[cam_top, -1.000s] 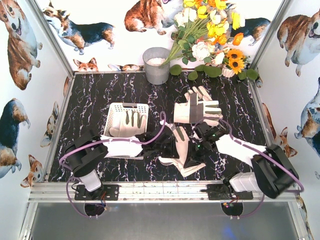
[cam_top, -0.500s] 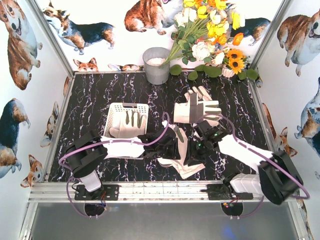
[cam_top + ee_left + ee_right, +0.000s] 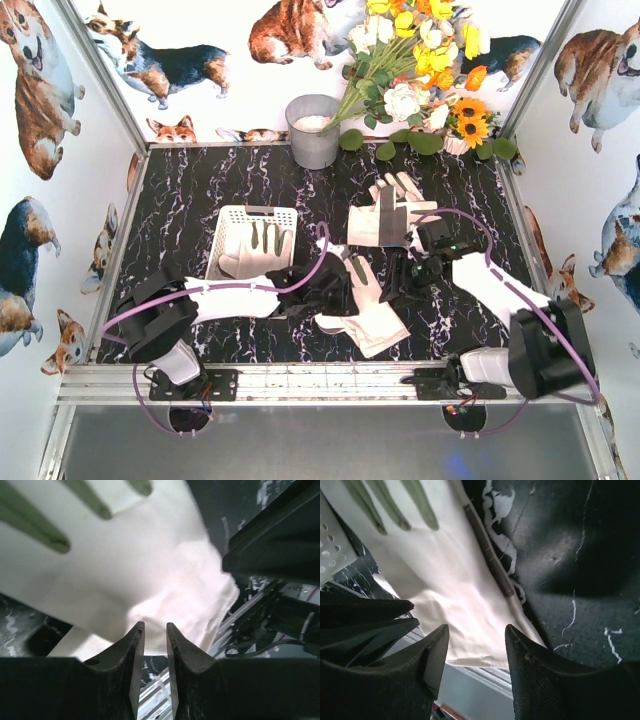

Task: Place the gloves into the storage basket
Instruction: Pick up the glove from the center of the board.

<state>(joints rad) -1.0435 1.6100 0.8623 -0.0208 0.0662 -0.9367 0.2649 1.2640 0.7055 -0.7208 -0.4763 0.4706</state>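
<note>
Glove [image 3: 125, 565] at left pincer [image 3: 154, 626] tips (jaws nearly closed), perhaps pinched

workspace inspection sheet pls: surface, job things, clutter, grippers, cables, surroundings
surface: black marbled table
job's things: white storage basket holds one stowed glove; loose glove lies mid-table; back gloves overlap behind it
clutter: grey bucket and flower bunch at the back edge
grippers: left gripper nearly closed at the loose glove's edge, grip unclear; right gripper open over the same glove
cables: purple cables loop along both arms, one passing close to the basket
surroundings: corgi-print walls on three sides
</note>
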